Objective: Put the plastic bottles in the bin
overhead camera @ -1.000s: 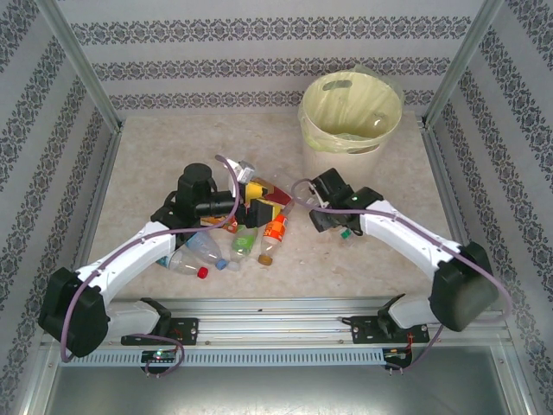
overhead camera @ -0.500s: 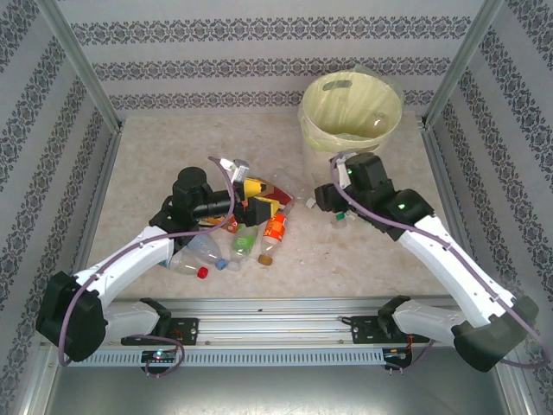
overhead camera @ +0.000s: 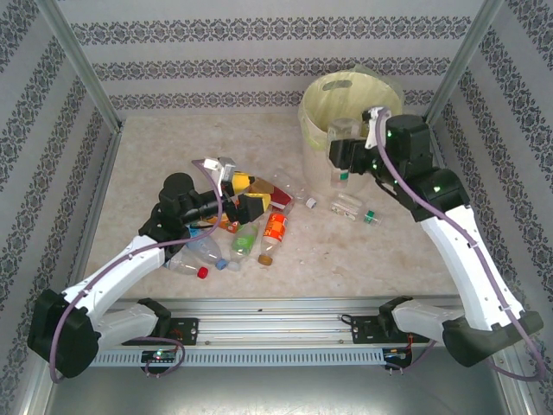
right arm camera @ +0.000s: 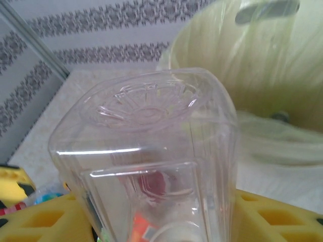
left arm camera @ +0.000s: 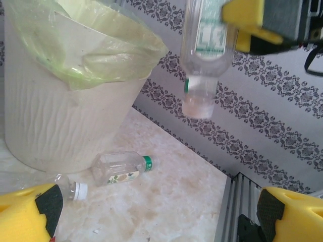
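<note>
One clear bottle (right arm camera: 146, 141) hangs cap-down, clamped in the right tool (overhead camera: 346, 156) beside the rim of the bin (left arm camera: 55, 121) at the far-right corner of the tabletop (overhead camera: 155, 156), left tool (overhead camera: 244, 194) gaping empty, and a release short of that rim could drop it outside.

The round cream-white plastic bin (overhead camera: 313, 130) stands at 1 o'clock on the beige table (overhead camera: 155, 156). Just off its 6 o'clock side, a clear plastic bottle (overhead camera: 343, 134) hangs neck-down, clamped in the right gripper (overhead camera: 347, 156). A green-capped bottle (overhead camera: 350, 206) and a white-capped bottle (overhead camera: 302, 199) lie on the table at the bin's 6 o'clock. The heap of labelled plastic bottles (overhead camera: 251, 233) lies at its 8 o'clock, with the left gripper (overhead camera: 238, 194) above the heap's far edge.
</note>
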Controlling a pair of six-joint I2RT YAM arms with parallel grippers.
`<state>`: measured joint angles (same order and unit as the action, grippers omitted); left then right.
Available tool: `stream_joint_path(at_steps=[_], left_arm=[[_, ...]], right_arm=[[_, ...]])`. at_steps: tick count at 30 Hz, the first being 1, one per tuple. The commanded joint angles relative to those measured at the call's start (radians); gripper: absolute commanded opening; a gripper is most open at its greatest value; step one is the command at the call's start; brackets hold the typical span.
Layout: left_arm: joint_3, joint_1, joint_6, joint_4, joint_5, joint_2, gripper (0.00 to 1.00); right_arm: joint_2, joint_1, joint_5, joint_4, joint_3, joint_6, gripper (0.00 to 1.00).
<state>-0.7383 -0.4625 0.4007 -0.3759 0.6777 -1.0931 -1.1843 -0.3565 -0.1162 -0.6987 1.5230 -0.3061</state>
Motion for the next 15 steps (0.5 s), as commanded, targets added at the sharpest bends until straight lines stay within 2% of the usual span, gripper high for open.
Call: stream_joint_path(at_steps=[1, 8, 15], left_arm=[[0.011, 0.016, -0.014, -0.047, -0.025, 0.03, 1.0], [0.007, 0.022, -0.025, -0.035, -0.021, 0.035, 1.0], [-0.008, 0.022, -0.051, 0.007, -0.03, 0.037, 1.0]], right_arm=[[-0.042, 0.029, -0.054, 0.025, 0.103, -0.016, 0.62], [-0.186, 0.091, -0.068, 0.029, 0.31, -0.022, 0.61], [-0.36, 0.144, 0.006, 0.008, 0.507, -0.044, 0.61]])
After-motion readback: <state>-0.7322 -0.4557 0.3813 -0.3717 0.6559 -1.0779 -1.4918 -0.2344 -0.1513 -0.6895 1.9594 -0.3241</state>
